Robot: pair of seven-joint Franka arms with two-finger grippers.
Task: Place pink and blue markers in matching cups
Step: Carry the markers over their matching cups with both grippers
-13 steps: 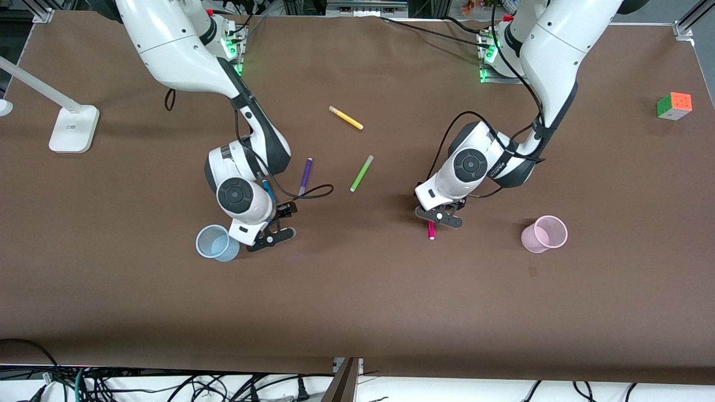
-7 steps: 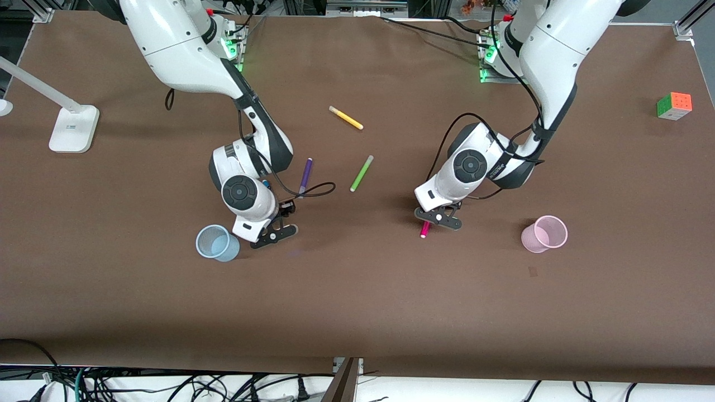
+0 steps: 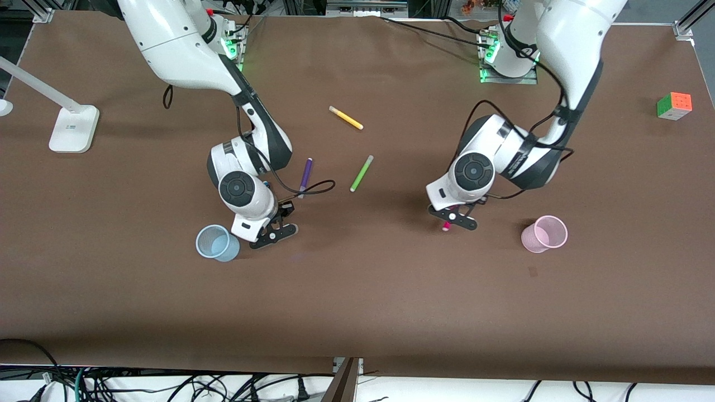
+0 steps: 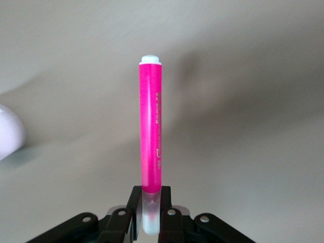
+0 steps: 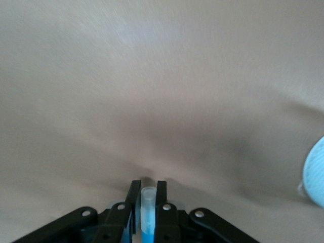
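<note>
My left gripper (image 3: 453, 219) is shut on the pale cap end of the pink marker (image 4: 151, 126), which it holds off the table; the marker's end shows below the gripper in the front view (image 3: 446, 226). The light pink cup (image 3: 544, 233) stands toward the left arm's end of the table, apart from the gripper, and its edge shows in the left wrist view (image 4: 7, 132). My right gripper (image 3: 272, 232) is shut on the blue marker (image 5: 147, 223) by its greyish cap end, beside the light blue cup (image 3: 215, 243). The cup's edge shows in the right wrist view (image 5: 316, 172).
A dark purple pen (image 3: 305, 174), a lime green pen (image 3: 361, 173) and a yellow pen (image 3: 346, 118) lie between the arms, farther from the front camera. A colour cube (image 3: 674, 105) sits at the left arm's end, a white lamp base (image 3: 74, 128) at the right arm's end.
My left gripper has moved toward the pink cup with the pink marker in it. My right gripper with the blue marker has shifted only slightly.
</note>
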